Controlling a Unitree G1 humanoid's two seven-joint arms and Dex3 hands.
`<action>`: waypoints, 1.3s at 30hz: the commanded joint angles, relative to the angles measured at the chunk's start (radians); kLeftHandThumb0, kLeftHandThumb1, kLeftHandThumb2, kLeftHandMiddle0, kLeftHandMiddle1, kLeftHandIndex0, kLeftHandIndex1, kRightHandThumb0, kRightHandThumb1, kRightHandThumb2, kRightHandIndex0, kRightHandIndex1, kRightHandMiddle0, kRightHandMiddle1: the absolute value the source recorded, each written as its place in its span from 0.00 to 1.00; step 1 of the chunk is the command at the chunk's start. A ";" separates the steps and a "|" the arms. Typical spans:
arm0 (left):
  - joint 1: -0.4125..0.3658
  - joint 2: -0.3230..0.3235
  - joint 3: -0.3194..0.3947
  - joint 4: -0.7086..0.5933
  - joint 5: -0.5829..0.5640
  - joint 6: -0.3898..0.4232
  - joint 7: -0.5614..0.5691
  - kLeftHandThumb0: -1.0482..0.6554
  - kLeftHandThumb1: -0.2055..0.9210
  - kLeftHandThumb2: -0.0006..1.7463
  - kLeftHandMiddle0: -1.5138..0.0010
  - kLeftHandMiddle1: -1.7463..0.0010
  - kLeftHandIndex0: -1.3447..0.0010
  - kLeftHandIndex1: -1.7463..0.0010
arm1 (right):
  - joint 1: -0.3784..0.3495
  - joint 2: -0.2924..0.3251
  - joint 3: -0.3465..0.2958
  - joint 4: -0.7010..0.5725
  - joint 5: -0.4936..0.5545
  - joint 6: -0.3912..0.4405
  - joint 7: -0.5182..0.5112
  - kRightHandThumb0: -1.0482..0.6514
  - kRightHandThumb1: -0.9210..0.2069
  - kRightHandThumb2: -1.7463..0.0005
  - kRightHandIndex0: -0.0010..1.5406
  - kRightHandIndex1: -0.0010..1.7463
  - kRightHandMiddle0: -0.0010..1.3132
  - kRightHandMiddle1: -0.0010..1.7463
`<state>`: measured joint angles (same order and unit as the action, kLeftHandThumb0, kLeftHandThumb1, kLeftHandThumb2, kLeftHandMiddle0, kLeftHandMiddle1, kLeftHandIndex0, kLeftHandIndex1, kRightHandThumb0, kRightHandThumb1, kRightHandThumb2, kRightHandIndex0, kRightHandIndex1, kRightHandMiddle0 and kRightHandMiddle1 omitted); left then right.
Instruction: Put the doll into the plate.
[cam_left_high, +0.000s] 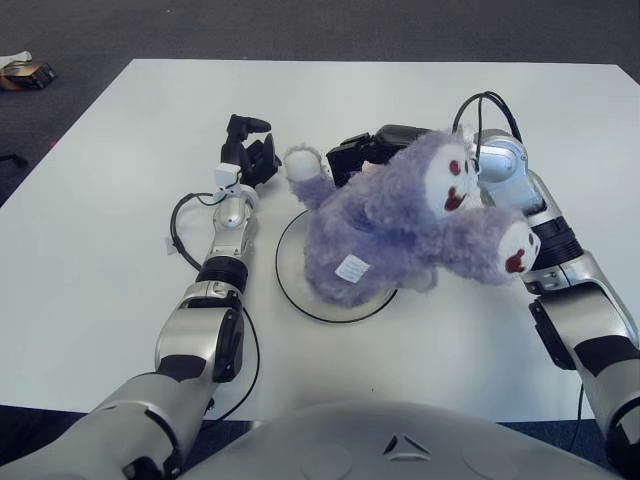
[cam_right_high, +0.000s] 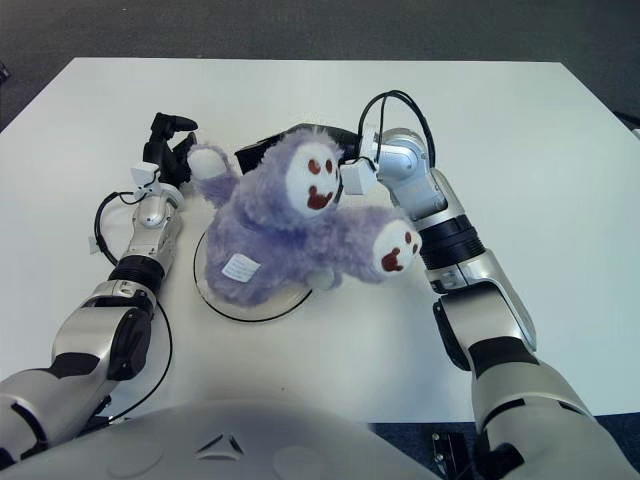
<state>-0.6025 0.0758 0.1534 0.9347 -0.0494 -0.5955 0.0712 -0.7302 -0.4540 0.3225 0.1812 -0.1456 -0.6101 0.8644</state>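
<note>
Doll (cam_left_high: 400, 225) over plate (cam_left_high: 300, 297), apparently gripped by right robot hand (cam_left_high: 368, 152).

No legible text
The white tag (cam_left_high: 349, 268) on the purple doll (cam_left_high: 400, 225) shows no readable print.

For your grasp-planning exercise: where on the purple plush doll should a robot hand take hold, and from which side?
Grip the purple plush doll around its upper back, behind the head, coming from the far right, as the right robot hand shows there. The doll leans over the plate, its limbs splay outward, and the soft torso is the bulkiest part.
</note>
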 joint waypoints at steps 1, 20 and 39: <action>0.076 -0.016 -0.006 0.042 0.016 -0.009 0.011 0.39 0.82 0.45 0.46 0.00 0.76 0.00 | -0.008 -0.021 -0.009 -0.019 -0.019 -0.010 -0.015 0.61 0.01 0.84 0.36 0.78 0.24 0.81; 0.077 -0.007 -0.024 0.036 0.052 0.001 0.056 0.39 0.82 0.45 0.46 0.00 0.76 0.00 | 0.003 -0.048 -0.016 -0.090 0.029 0.155 0.030 0.39 0.00 0.86 0.40 0.04 0.32 0.17; 0.070 -0.013 -0.013 0.049 0.020 0.005 0.029 0.39 0.81 0.46 0.47 0.00 0.75 0.00 | 0.022 -0.036 -0.043 -0.125 0.047 0.190 -0.003 0.37 0.00 0.86 0.33 0.00 0.30 0.06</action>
<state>-0.6058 0.0783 0.1410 0.9384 -0.0303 -0.5948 0.1141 -0.7216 -0.4945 0.2982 0.0685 -0.1149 -0.4171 0.8822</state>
